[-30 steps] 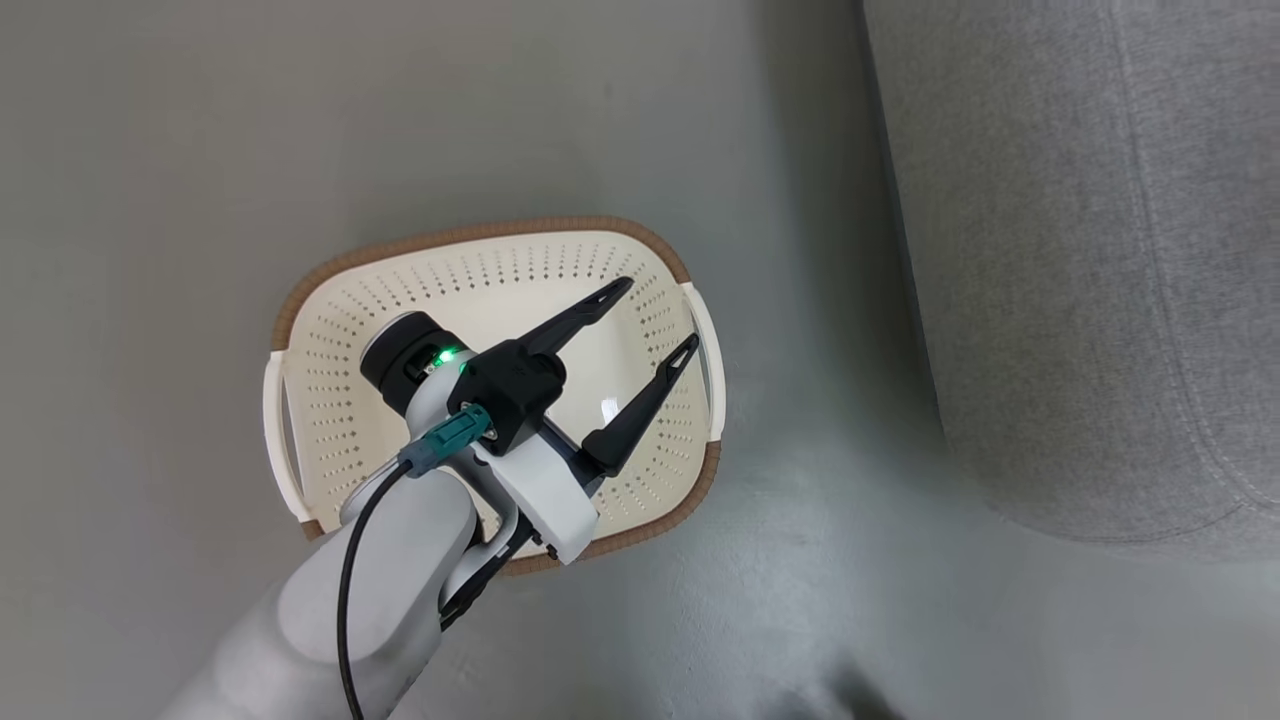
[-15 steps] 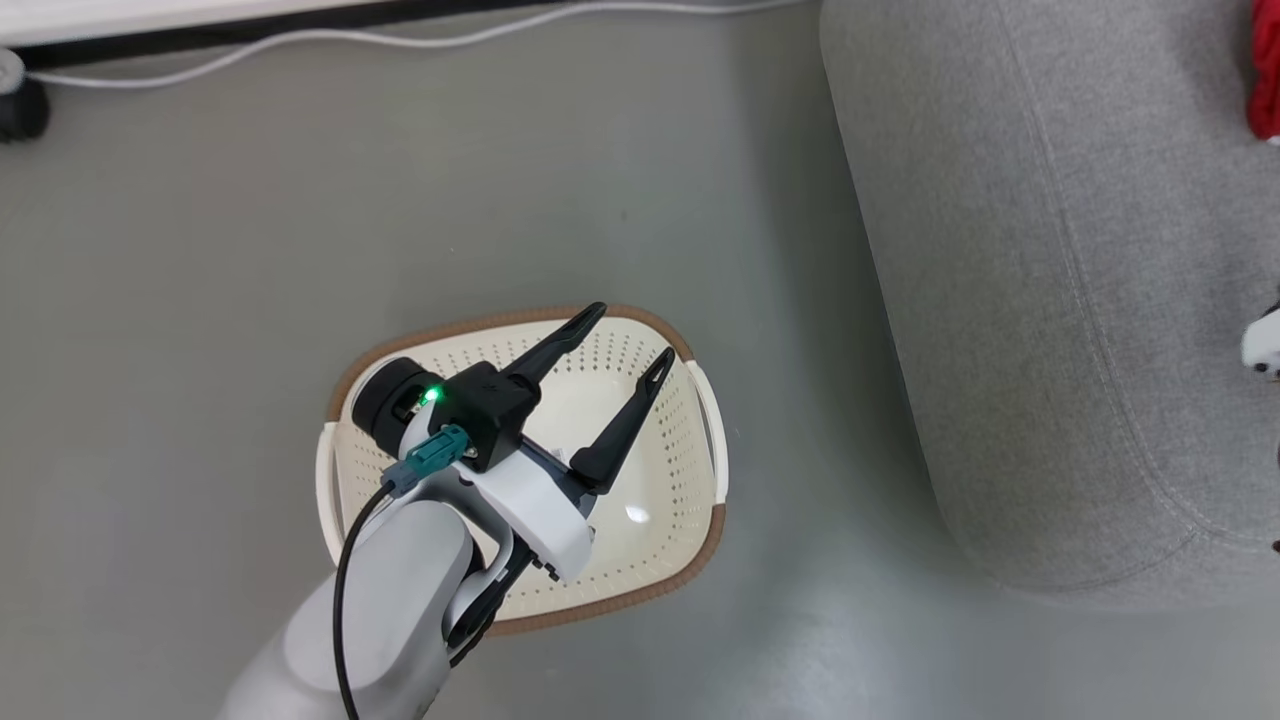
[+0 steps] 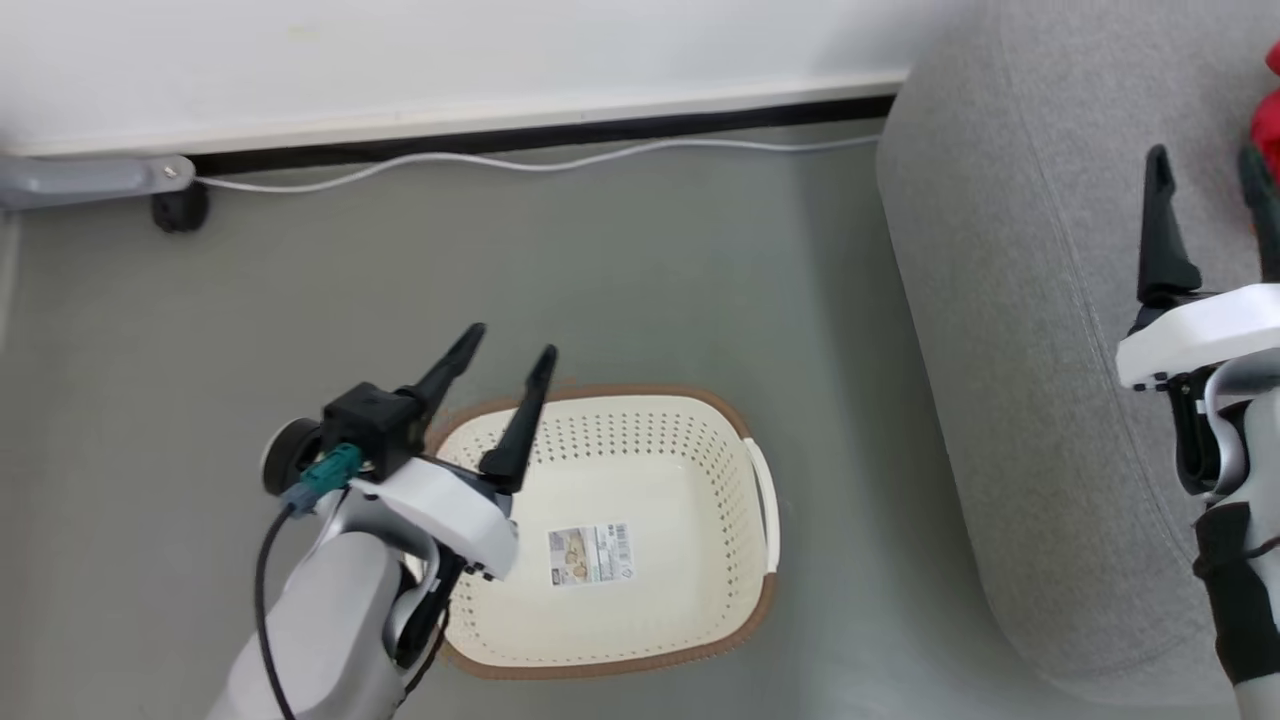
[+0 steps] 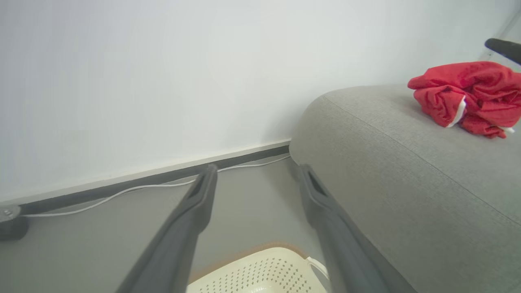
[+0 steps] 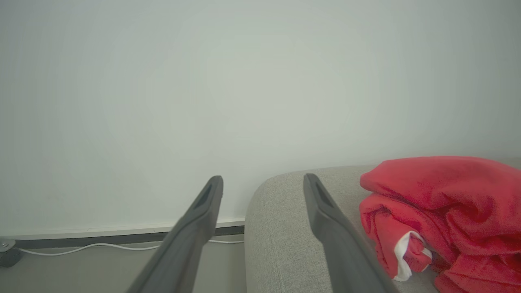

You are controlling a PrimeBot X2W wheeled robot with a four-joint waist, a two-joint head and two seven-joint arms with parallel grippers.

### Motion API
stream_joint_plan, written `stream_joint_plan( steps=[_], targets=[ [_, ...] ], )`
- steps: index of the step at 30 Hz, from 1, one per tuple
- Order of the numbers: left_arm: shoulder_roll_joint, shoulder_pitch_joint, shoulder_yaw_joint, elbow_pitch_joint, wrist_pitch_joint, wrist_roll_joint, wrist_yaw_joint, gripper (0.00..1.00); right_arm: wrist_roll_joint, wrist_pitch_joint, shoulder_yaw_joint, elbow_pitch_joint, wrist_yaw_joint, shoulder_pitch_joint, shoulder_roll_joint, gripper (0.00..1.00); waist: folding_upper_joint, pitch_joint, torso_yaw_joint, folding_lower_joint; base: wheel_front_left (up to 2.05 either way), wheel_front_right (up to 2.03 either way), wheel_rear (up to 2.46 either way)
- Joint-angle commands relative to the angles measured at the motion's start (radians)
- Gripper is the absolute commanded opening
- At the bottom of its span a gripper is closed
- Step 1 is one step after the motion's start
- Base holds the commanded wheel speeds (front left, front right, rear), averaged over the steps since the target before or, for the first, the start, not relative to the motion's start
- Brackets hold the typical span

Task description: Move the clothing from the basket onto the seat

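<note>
Head view: camera lifted; left gripper (image 3: 511,341), fingers apart, off basket (image 3: 620,392) centre, now lower left. Basket empty; clothing (image 3: 1270,110) heaped upper right on seat (image 3: 1010,350). Right gripper (image 3: 1204,160) spread, empty. Task looks done.

The grey floor (image 3: 620,280) carries the cream-white basket (image 3: 650,440), which stands upright near the foot of the seat (image 3: 1020,350) without touching it; a strip of bare floor runs between them. The seat, a grey fabric sofa, stands along the floor's right side, its rounded end reaching toward the dark skirting (image 3: 560,130). A thin white cable (image 3: 500,162) lies along the floor's far edge just beside the skirting, and a small black wheel (image 3: 180,208) sits at the far left. On the seat's top the red clothing (image 4: 468,95) lies crumpled, set back from the rounded end.
</note>
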Motion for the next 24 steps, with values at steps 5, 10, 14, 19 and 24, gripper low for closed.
stream_joint_plan(
  steps=[5, 10, 14, 19, 24],
  targets=[
    [0.017, 0.039, 0.163, -0.010, -0.006, 0.032, 0.026, 1.00, 0.026, -0.006, 0.110, -0.069, 0.003, 0.044, -0.012, 1.00, 0.0000, -0.086, 0.074, 0.0000, 0.00, 0.00, 0.00],
    [0.027, 0.098, 0.310, -0.011, -0.006, 0.063, 0.046, 1.00, 0.050, -0.006, 0.184, -0.106, 0.003, 0.101, 0.005, 1.00, 0.0000, -0.144, 0.106, 0.0000, 0.00, 0.00, 0.00],
    [0.032, 0.151, 0.387, -0.020, -0.006, 0.094, 0.053, 1.00, 0.053, -0.006, 0.208, -0.131, 0.003, 0.152, 0.013, 1.00, 0.0000, -0.182, 0.114, 0.0000, 0.00, 0.00, 0.00],
    [0.030, 0.228, 0.466, -0.043, -0.006, 0.133, 0.055, 1.00, 0.051, -0.006, 0.207, -0.172, 0.003, 0.223, 0.024, 1.00, 0.0000, -0.215, 0.110, 0.0000, 0.00, 0.00, 0.00],
    [0.009, 0.287, 0.519, -0.078, -0.006, 0.160, 0.057, 1.00, 0.051, -0.006, 0.198, -0.195, 0.003, 0.289, 0.036, 1.00, 0.0000, -0.239, 0.102, 0.0000, 0.00, 0.00, 0.00]
  ],
)
